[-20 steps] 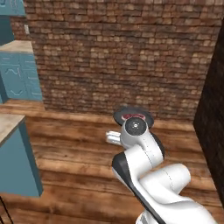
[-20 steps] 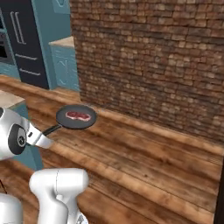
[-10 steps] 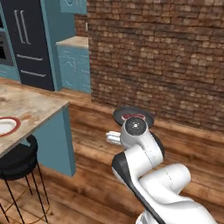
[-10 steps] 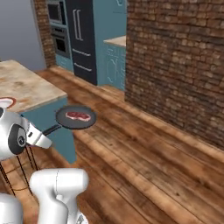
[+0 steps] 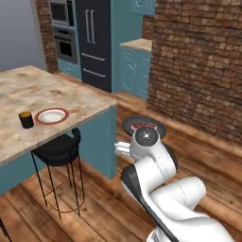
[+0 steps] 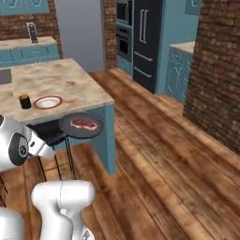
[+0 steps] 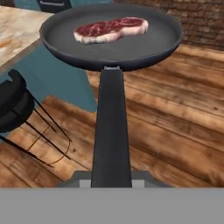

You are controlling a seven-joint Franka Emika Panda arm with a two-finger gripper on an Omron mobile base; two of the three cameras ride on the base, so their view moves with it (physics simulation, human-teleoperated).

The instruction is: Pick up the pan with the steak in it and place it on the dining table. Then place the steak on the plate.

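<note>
A dark round pan (image 7: 131,48) is held level in the air by its long black handle (image 7: 111,131), with the red marbled steak (image 7: 111,29) lying flat in it. My gripper (image 7: 111,180) is shut on the near end of that handle. From the right base the pan (image 6: 82,126) and steak (image 6: 83,123) hang just off the near corner of the speckled dining table (image 6: 61,82). The red-rimmed plate (image 6: 48,101) lies on the table to the pan's left. The arm's wrist covers the near part of the pan (image 5: 138,122) in the left base view, where the plate (image 5: 52,115) lies near the table's (image 5: 42,90) edge.
A small black cup (image 5: 26,119) stands beside the plate. A black stool (image 5: 59,149) sits under the table's edge, below and left of the pan. Behind are a dark fridge (image 5: 94,42), teal cabinets and a brick wall (image 5: 198,66). Wooden floor stretches to the right.
The whole view has swung: the brick wall has slid right and the dining table, plate and cup have come in at left. The pan stays in my gripper, steak unmoved.
</note>
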